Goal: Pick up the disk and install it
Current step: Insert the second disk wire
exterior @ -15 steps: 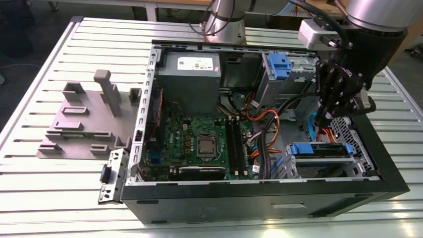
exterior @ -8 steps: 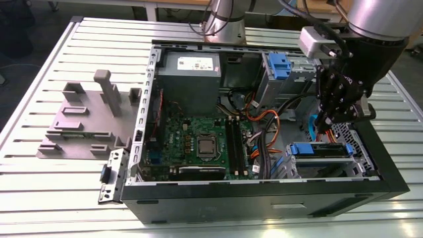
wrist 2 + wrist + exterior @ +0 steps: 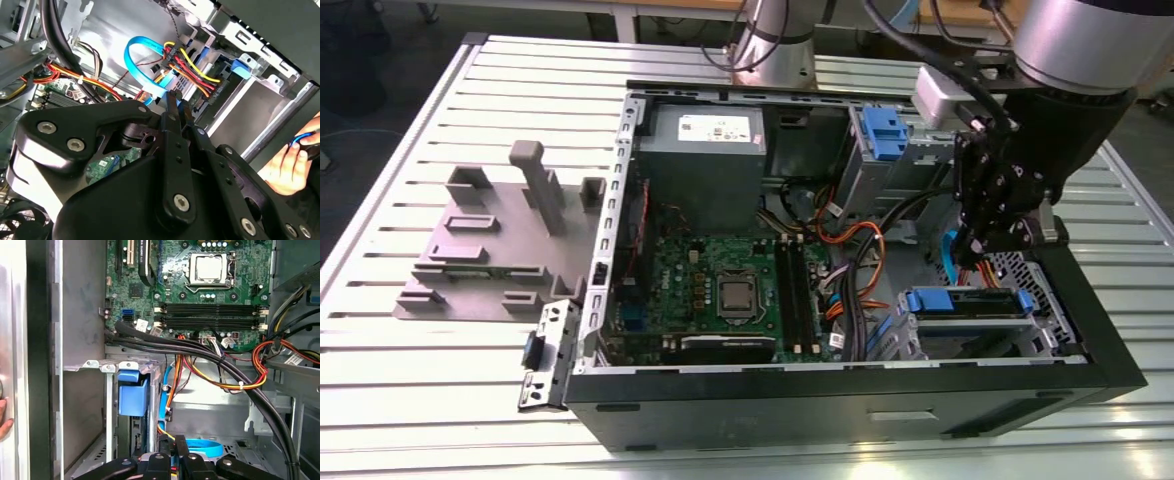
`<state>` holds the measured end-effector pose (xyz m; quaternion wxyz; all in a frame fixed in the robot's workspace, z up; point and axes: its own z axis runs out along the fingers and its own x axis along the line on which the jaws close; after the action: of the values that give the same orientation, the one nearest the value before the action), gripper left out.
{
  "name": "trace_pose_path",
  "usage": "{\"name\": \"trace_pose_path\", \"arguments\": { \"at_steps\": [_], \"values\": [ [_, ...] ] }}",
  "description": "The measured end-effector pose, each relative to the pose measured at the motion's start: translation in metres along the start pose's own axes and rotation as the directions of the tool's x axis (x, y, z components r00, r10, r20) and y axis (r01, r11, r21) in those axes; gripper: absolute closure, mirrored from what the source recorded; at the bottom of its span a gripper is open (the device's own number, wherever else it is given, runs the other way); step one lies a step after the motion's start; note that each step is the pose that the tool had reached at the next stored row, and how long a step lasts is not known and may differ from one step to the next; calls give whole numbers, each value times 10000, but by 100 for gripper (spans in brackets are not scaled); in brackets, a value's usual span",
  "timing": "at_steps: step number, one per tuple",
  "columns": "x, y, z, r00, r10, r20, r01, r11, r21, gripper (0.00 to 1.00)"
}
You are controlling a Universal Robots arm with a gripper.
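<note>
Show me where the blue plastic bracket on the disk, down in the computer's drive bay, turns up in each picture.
Exterior view: the blue bracket sits in the drive bay at the exterior view's right, just below the gripper.
First wrist view: it stands in the metal bay beside the case wall.
Second wrist view: probably the blue tab on the bay where the wires plug in.
Shared landmark: the light-blue flat cable.

Silver arm (image 3: 1074,40) with black cables; black gripper (image 3: 987,235) of linked plates (image 3: 100,165) fastened by silver screws (image 3: 181,201).
</note>
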<state>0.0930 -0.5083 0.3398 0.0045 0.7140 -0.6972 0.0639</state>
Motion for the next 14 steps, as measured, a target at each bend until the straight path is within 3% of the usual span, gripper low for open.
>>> {"name": "trace_pose_path", "arguments": {
  "at_steps": [3, 10, 14],
  "values": [
    [21, 22, 4, 9999, 19, 106, -20, 10000, 97, 84],
    [143, 28, 35, 9991, 47, 417, -52, 9999, 129, 84],
    [198, 30, 45, 9991, 49, 427, -54, 9999, 133, 84]
  ]
}}
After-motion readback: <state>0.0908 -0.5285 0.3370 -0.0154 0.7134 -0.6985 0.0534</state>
